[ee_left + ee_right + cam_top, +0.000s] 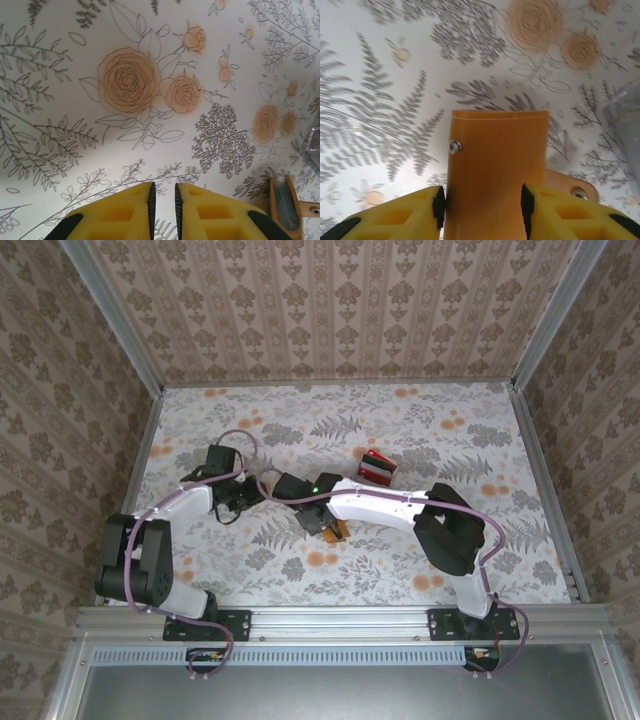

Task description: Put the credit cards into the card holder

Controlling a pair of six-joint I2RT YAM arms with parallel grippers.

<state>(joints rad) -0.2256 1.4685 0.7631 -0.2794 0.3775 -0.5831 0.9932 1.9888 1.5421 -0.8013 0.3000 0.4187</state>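
From the top external view, I saw the right gripper low over the middle of the floral table, with the orange card holder under its tip. The red and black credit cards sat well apart, farther back, and none were in the holder yet. The left gripper hung just left of centre, near the right one, so I judged a careless reach could make the arms collide. On the left wrist camera, its yellow fingers stood pressed nearly together on nothing, with the holder's grey inside showing at the lower right. On the right wrist camera, the jaws were spread to the holder's width, with a pad at each edge. The picture was blurred, so I could not tell whether they pinched it or merely flanked it. My worry was that a loose hold would let the flap with the snap stud fall shut or slide on the cloth.
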